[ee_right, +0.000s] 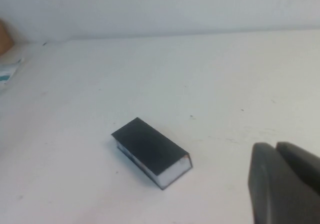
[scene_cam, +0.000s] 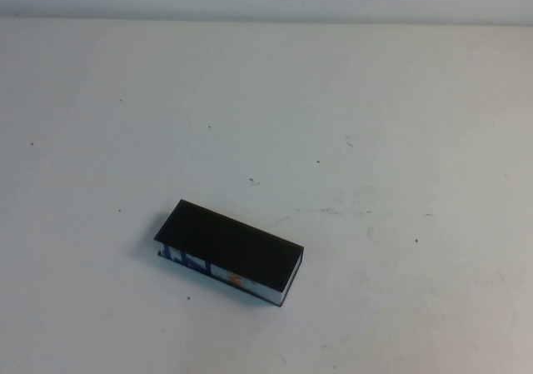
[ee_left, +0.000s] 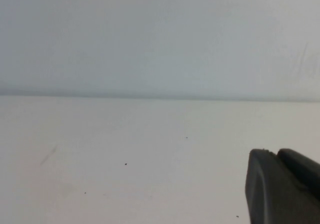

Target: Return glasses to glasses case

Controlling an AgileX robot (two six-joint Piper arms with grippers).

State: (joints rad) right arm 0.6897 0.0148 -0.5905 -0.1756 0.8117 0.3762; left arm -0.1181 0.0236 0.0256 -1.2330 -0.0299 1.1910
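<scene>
In the high view we see a pale, speckled table [scene_cam: 400,124] filling the frame, and neither arm reaches into it. Left of centre in the lower half lies the glasses case [scene_cam: 231,251], a black rectangular box set at a slant, its far end toward the upper left and its near end toward the lower right. Its flat lid is down, and the printed strip of blue, white and orange runs along the side that faces the lower edge of the frame. We cannot find the glasses in any view; with the lid down we cannot tell whether they are inside. In the left wrist view the left hand [ee_left: 280,189] shows only as a dark shape in the lower right corner, hanging above bare table with a pale wall behind it; two dark fingers lie close together there, closed against each other. In the right wrist view the case sits a little left of centre and below the middle, standing alone on the table, touched by nothing. The right hand [ee_right: 282,181] fills the lower right corner of that frame, well apart from the case, with its fingers closed together and nothing between them. At the far left edge of that view some brownish and pale clutter is too cut off to name.
</scene>
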